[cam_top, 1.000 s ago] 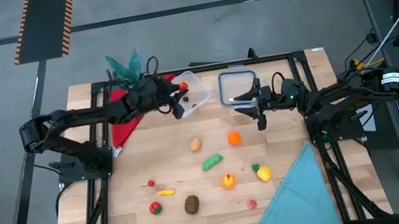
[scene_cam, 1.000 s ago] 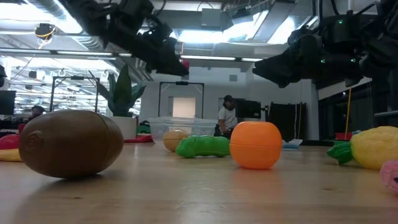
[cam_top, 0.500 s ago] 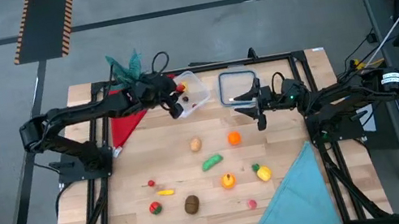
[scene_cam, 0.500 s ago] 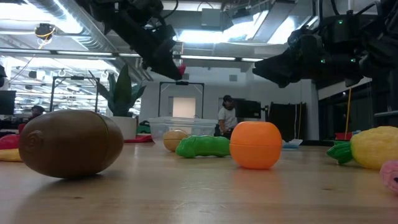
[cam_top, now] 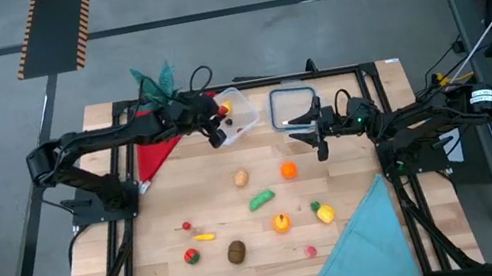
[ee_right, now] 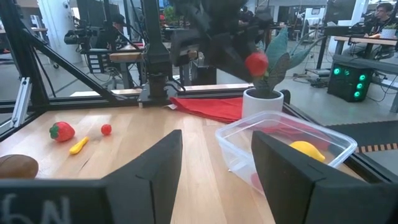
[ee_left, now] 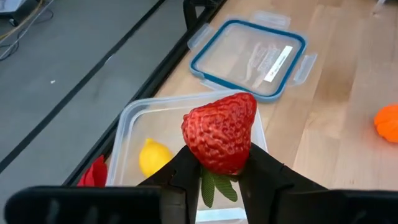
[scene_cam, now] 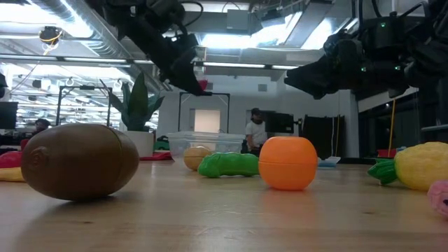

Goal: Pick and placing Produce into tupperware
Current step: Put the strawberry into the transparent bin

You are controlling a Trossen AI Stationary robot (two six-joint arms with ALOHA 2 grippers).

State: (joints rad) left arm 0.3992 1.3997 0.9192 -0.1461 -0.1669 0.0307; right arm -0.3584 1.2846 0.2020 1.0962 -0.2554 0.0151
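One toy strawberry (ee_left: pixel 220 132) sits pinched between the left jaws, the two dark fingers (ee_left: pixel 184 171) closed on its lower half with its green leaves poking out below. Over the last second the left gripper (cam_top: pixel 214 123) has only lowered and shifted it a little at the tupperware's left edge, and the low view shows the arm lower and tipped down over the clear tub. From the wrist view the berry hangs above the open container, apart from it, and a yellow lemon (ee_left: pixel 153 156) already lies inside.

That shift suggests the carry is nearly finished and the release comes next; the berry looks to be close to the rim, so a little more travel inward would make the drop safer.

The right gripper (cam_top: pixel 315 133) waits near the blue-rimmed lid (cam_top: pixel 293 107), unchanged, its jaws parted and holding nothing.

Most of the produce remains on the wooden surface (cam_top: pixel 160 224): a potato (cam_top: pixel 242 176), an orange (cam_top: pixel 288 171), a green pod (cam_top: pixel 261 199) and a brown kiwi (cam_top: pixel 236 251) among them, so the task is at an early stage.
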